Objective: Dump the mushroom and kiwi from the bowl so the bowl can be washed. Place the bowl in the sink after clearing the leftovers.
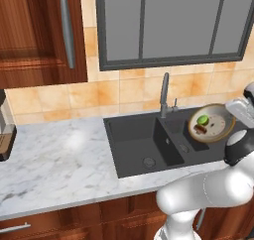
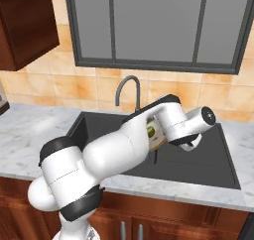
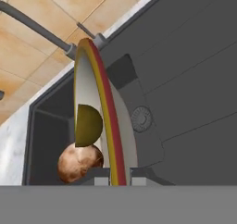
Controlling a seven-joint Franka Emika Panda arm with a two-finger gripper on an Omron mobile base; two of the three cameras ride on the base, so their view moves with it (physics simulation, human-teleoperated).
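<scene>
Tipping bowl [image 1: 212,123] over sink [image 1: 130,141].
Gripper [image 3: 119,180] clamped on rim (tilt further); kiwi [image 1: 203,119], mushroom [image 1: 200,130] remain inside.

Bowl tipped on edge above the sink, food still against it

The golden-rimmed bowl [image 1: 215,124] stands steeply tilted over the smaller, right basin of the dark double sink [image 1: 134,145], set into most of the worktop's depth; the green kiwi [image 1: 203,119] and brown mushroom [image 1: 200,129] rest against its beige inside, touching.
</scene>
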